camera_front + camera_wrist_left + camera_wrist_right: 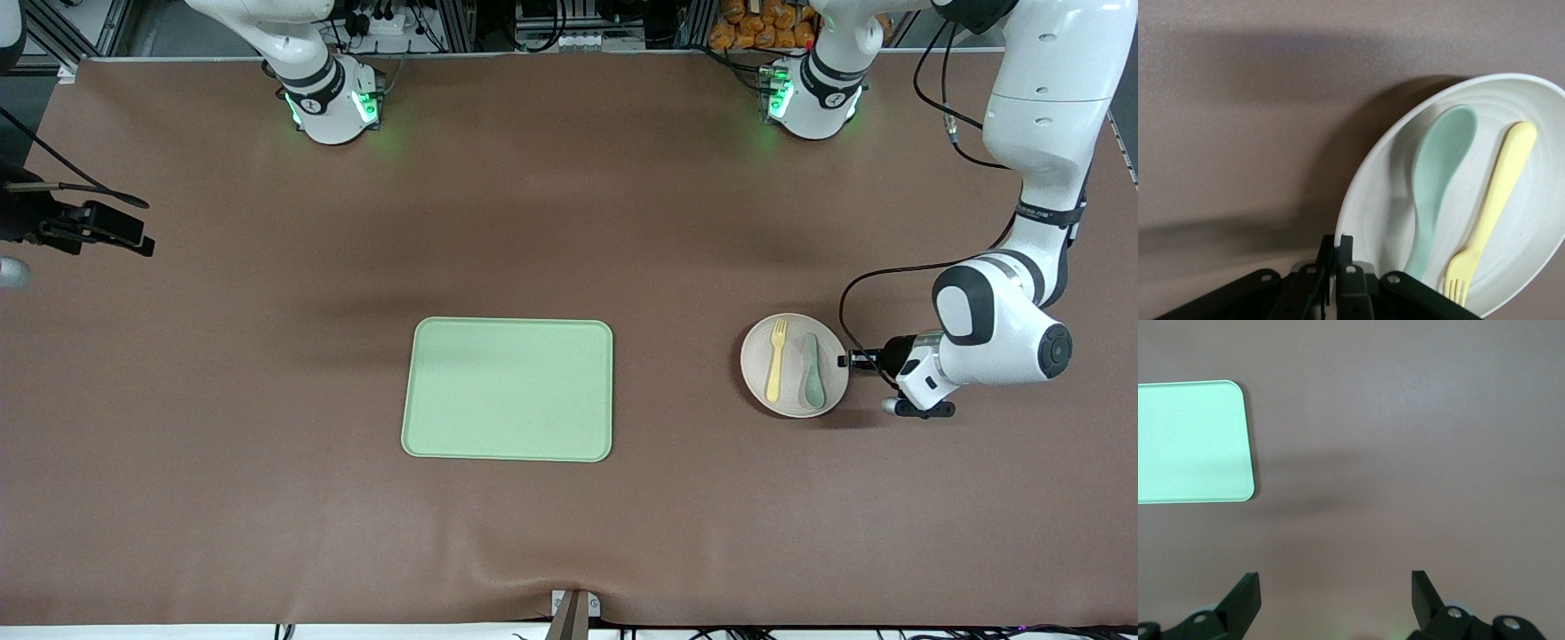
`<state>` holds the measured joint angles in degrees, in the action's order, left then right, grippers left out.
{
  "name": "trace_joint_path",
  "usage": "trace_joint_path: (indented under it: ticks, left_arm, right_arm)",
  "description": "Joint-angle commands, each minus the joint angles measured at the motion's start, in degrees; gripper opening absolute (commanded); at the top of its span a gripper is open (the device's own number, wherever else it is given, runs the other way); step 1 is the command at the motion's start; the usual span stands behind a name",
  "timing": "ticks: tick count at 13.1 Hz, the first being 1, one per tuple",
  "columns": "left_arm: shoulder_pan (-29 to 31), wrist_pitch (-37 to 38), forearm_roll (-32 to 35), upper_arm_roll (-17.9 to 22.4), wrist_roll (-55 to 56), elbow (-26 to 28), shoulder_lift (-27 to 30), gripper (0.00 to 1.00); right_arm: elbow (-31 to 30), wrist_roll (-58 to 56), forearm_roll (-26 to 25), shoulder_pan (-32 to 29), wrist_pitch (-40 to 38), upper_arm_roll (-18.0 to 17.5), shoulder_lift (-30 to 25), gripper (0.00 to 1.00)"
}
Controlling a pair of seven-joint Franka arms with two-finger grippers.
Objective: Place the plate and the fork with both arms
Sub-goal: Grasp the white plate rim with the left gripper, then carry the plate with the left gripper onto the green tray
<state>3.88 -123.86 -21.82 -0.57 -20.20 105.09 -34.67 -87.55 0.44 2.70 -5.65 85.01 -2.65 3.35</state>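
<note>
The tray (508, 389), light green and rectangular, lies flat on the brown table (222, 498) and is the thing nearest to the front camera; I use it as the landmark. Nothing lies on it.

The plate (760, 384), small, round and pale, sits on the table beside the tray toward the left arm's end, well apart from it and about as near to the front camera as the tray's middle. On the plate lie the fork (776, 359) and a grey-green spoon (813, 384), side by side and not touching. The yellow fork is on the side of the plate toward the tray, the spoon on the side away from it. The tines of the fork point away from the front camera.

The left gripper (855, 360) is down at table height at the plate's rim, on the side away from the tray. In the left wrist view its fingers (1346, 257) are pressed together with the plate's rim (1341, 230) between them, so it is clenched on the plate. The plate appears in the front view to rest on the table.

The right gripper (133, 233) hangs over the table toward the right arm's end, well apart from the tray and farther from the front camera than it. In the right wrist view its fingers (1245, 597) stand wide apart with only table between them, so this claw is released and the right arm waits
</note>
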Motion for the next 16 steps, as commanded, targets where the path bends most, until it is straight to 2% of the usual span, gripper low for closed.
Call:
trace_joint_path:
  ticks: [1,4,7,13,16]
  left_arm:
    - [-0.45,0.37,-1.29,-0.75,-3.79,-0.32,-0.05,0.0]
    - [-0.63,2.83,-1.38,-3.47,-1.87,-3.3,0.04,0.0]
    - [-1.16,4.33,-1.29,-6.98,4.54,-5.94,0.04,0.0]
    - [-11.42,5.56,-1.12,-7.17,23.51,-11.74,-0.22,0.0]
    - [-16.17,5.56,-0.68,-7.17,31.34,-16.48,-2.59,0.0]
  right_arm:
    - [0.27,-1.05,1.08,-1.73,-0.46,-0.95,0.08,1.0]
    - [0.19,-1.05,1.08,-1.73,-0.55,-0.95,0.08,1.0]
    - [0.01,-2.45,2.39,-2.51,-0.55,-0.86,0.08,1.0]
    - [-0.34,-4.04,3.02,-3.49,-0.55,-0.86,0.08,1.0]
    - [-0.34,-4.04,3.02,-3.49,-0.55,-0.86,0.17,1.0]
